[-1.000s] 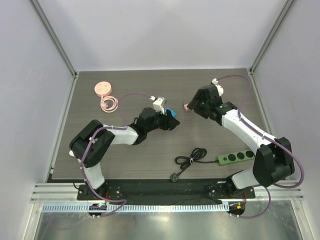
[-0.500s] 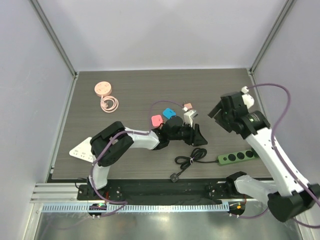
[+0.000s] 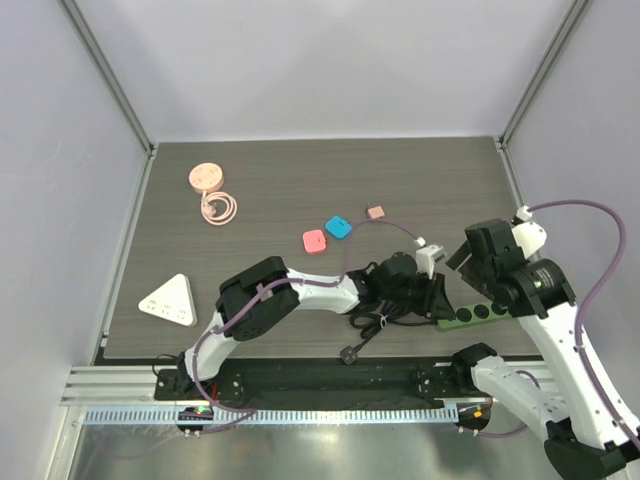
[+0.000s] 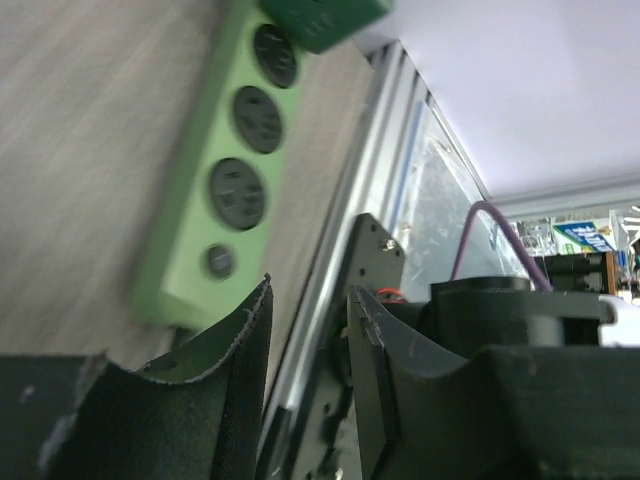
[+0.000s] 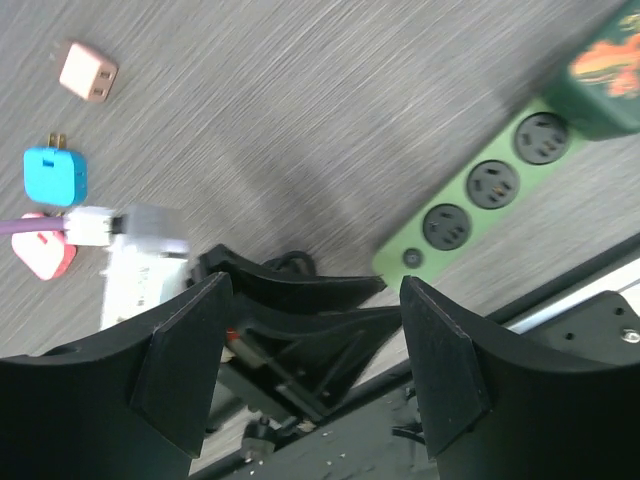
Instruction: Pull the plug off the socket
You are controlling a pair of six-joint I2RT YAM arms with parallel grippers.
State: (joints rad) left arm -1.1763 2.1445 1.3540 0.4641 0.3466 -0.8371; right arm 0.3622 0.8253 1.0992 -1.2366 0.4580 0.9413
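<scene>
Over the last second both arms have left the middle of the counter (image 3: 260,180), where they were busy among the small adaptors (image 3: 339,227), and swung down to the near right corner; both tools are now at the socket (image 3: 468,314), so I judge the approach has begun and the pull itself has not.

The socket lies flat along the near edge of the counter, with its black cord (image 3: 385,312) coiled at its left end. The plug (image 5: 605,65), a dark green block, is still seated in the outlet at the other end; the three outlets beside it are free.

My left tool (image 4: 310,292) has narrowed a little; its fingers stand a small gap apart with nothing between them. It is just off the cord end of the strip, and I cannot tell whether it touches. My right tool (image 5: 315,285) has spread wider; it is empty and hangs above the strip, short of the plug. As I read it, the left should pin the strip while the right takes the plug.
</scene>
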